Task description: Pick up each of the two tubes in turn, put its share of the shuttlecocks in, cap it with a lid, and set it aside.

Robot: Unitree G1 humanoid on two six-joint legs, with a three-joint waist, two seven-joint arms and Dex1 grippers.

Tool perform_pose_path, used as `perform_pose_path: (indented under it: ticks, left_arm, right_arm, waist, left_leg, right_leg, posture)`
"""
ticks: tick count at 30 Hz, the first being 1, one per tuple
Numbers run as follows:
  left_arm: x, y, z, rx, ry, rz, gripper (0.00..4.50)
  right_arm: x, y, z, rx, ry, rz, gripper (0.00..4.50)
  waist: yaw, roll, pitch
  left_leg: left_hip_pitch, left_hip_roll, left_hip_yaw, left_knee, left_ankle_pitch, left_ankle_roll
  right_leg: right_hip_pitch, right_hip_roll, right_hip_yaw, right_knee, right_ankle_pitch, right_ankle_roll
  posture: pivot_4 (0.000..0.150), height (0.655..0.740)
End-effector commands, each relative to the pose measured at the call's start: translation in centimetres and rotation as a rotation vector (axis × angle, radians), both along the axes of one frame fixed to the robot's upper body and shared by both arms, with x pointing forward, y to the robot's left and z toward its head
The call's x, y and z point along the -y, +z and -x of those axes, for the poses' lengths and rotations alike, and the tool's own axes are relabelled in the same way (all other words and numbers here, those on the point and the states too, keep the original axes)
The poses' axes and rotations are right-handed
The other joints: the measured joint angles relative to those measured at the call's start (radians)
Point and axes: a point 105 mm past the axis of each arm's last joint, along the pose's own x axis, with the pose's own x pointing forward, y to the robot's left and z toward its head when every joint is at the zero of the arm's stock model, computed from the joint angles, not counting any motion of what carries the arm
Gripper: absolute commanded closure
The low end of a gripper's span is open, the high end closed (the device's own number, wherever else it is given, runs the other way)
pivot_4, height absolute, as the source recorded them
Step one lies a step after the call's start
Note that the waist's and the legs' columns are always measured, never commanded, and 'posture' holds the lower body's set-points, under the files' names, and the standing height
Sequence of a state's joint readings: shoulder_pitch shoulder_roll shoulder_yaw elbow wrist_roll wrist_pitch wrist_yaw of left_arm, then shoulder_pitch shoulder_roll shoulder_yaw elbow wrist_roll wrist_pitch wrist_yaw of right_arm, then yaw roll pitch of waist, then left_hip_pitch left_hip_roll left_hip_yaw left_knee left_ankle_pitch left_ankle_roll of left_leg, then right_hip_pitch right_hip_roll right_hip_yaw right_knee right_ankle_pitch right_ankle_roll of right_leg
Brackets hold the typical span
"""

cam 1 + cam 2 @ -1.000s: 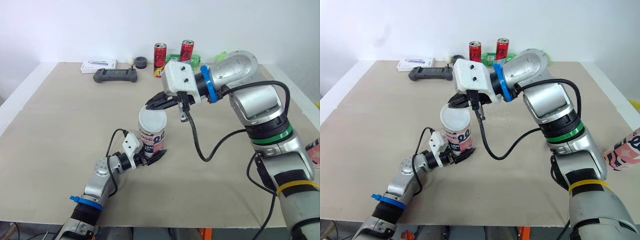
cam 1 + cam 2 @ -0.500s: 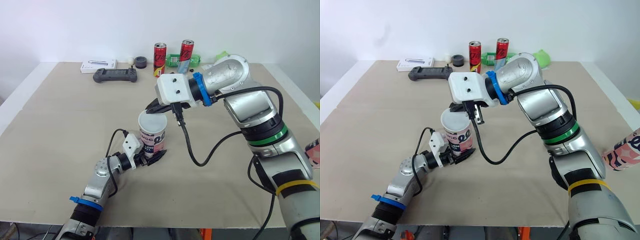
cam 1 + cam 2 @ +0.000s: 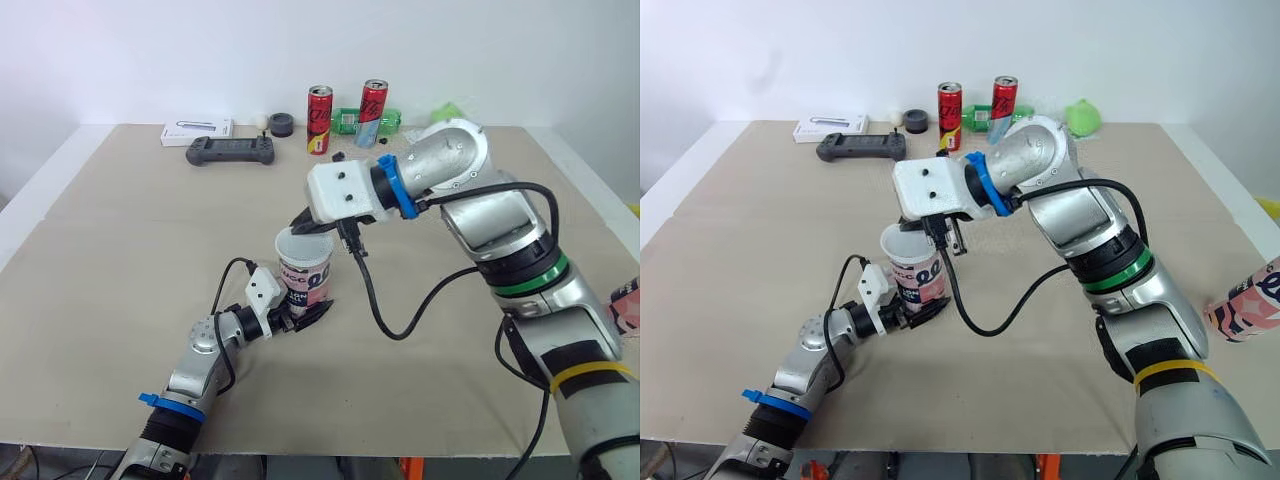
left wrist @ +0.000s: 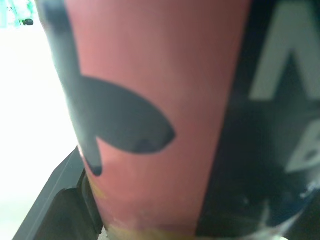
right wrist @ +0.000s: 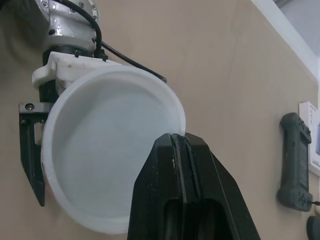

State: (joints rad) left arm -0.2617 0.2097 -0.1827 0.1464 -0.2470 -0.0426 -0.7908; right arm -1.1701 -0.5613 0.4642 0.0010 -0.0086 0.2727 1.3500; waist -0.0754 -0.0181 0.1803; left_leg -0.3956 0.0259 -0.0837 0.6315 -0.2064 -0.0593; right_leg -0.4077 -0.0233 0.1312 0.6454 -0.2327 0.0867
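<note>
On beige tabletop [image 3: 120, 250], left gripper [image 3: 308, 311] clamped around pink-and-black cardboard tube [image 3: 305, 278], right gripper [image 3: 301, 227] pressed together at white round lid [image 5: 105, 150].

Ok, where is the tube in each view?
Left eye view: tube near the centre.
Right eye view: tube slightly left of centre.
Left wrist view: tube close up, pink and black.
Right wrist view: tube from above, white round top.
Shared landmark: left gripper clasping its base.

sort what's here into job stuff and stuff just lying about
Job: tube, lid on it, left gripper holding the tube, right gripper at the lid.
Lying about: two red cans, game controller, white box, green bottle.
</note>
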Motion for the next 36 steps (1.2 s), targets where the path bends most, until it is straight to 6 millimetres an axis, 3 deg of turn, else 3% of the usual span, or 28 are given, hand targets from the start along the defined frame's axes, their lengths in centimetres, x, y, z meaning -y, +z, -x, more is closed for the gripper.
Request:
perform_pose_path:
  ticks: [1, 9, 17, 36]
  left_arm:
    - [-0.8, -2.4, 0.1, -0.082, 0.036, -0.059, 0.93]
    - [-0.8, -2.4, 0.1, -0.082, 0.036, -0.060, 0.93]
    - [-0.8, -2.4, 0.1, -0.082, 0.033, -0.058, 0.93]
    - [-0.7, -2.4, 0.2, -0.081, 0.030, -0.058, 0.93]
  right_arm:
    - [-0.2, 0.1, 0.4, 0.056, 0.026, 0.032, 4.45]
    - [-0.5, 2.3, 0.7, 0.128, 0.035, -0.014, 4.45]
    - [-0.2, 3.3, 0.5, 0.161, 0.024, -0.013, 4.45]
    - [0.0, 1.5, 2.1, 0.163, 0.074, 0.080, 4.45]
  waist:
    - [0.000, 0.000, 0.000]
    - [0.000, 0.000, 0.000]
    - [0.000, 0.000, 0.000]
    - [0.000, 0.000, 0.000]
  left_leg:
    - [0.000, 0.000, 0.000, 0.000, 0.000, 0.000]
    - [0.000, 0.000, 0.000, 0.000, 0.000, 0.000]
    - [0.000, 0.000, 0.000, -0.001, 0.000, 0.000]
    - [0.000, 0.000, 0.000, -0.004, 0.000, 0.000]
  right_leg:
    - [0.000, 0.000, 0.000, 0.000, 0.000, 0.000]
    - [0.000, 0.000, 0.000, 0.000, 0.000, 0.000]
    - [0.000, 0.000, 0.000, 0.000, 0.000, 0.000]
    - [-0.001, 0.000, 0.000, 0.000, -0.001, -0.002]
  posture:
    - [0.150, 0.7400]
    - [0.150, 0.7400]
    - [0.150, 0.7400]
    - [0.150, 0.7400]
